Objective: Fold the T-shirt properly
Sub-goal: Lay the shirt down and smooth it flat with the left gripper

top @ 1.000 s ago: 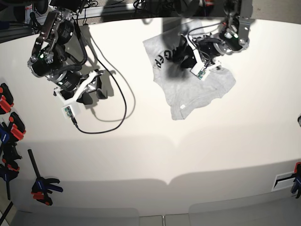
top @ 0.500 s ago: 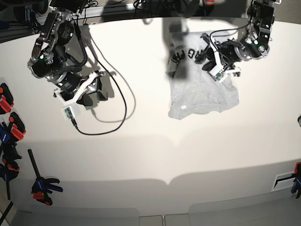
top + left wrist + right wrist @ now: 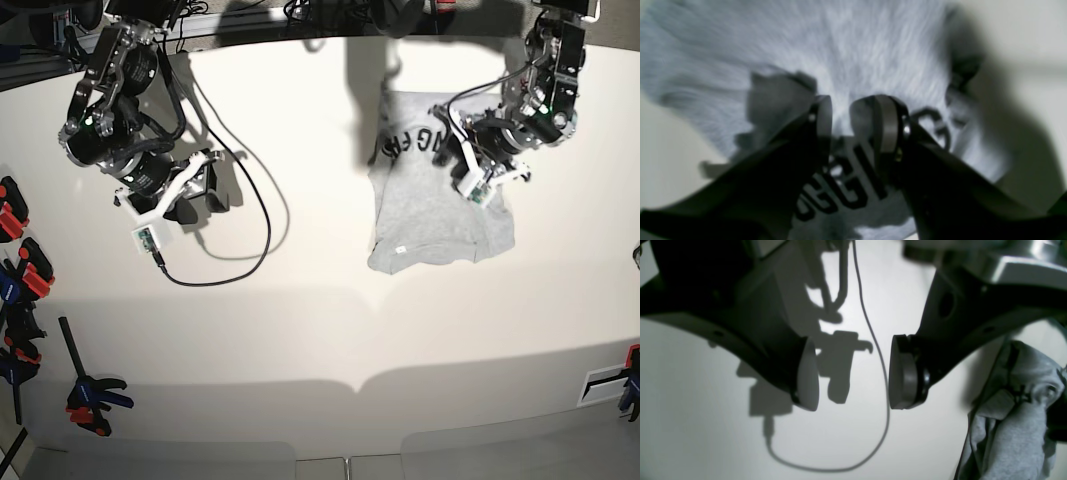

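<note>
Your T-shirt (image 3: 432, 215) lies on the white table (image 3: 330, 330), right of centre and towards the far edge. It is bunched and partly doubled over: the far part shows black block lettering (image 3: 412, 140), while the near part is plain grey and ends in a hem turned towards the near side, with a small white label (image 3: 400, 250) at its near-left corner.

Your left gripper (image 3: 853, 115) is down on the shirt at its far-right part, just beside the lettering. In the left wrist view its two fingers (image 3: 888, 125) stand close together with a narrow gap, grey cloth and black letters showing between and behind them. The view is blurred, so you cannot tell whether a fold of fabric is actually pinched there.

Your right gripper (image 3: 853, 373) hangs over bare table at the far left, well apart from the shirt, with its pads (image 3: 902, 373) spread wide and nothing between them. A black cable (image 3: 258, 215) loops across the table just to its right.

Orange and black clamps (image 3: 25, 270) sit along the left edge of the table
</note>
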You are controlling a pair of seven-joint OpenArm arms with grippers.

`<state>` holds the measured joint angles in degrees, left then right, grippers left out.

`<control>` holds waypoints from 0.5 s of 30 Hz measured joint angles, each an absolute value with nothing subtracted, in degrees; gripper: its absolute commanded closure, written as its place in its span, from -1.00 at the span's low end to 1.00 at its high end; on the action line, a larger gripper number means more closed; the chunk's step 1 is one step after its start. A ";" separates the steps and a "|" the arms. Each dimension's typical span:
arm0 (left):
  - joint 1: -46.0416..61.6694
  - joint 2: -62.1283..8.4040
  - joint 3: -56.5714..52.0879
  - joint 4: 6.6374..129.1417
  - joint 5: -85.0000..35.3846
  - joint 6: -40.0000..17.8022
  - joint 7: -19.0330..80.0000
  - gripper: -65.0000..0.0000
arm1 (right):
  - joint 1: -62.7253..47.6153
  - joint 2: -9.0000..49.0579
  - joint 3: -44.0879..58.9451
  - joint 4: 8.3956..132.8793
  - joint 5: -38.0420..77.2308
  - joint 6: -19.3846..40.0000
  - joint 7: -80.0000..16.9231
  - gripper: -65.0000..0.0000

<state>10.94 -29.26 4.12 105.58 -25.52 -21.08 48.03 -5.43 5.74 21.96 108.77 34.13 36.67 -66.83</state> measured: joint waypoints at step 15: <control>23.75 -28.60 0.80 126.78 -20.49 -3.07 55.29 0.42 | -11.27 13.63 22.63 111.70 46.02 36.93 -78.15 0.01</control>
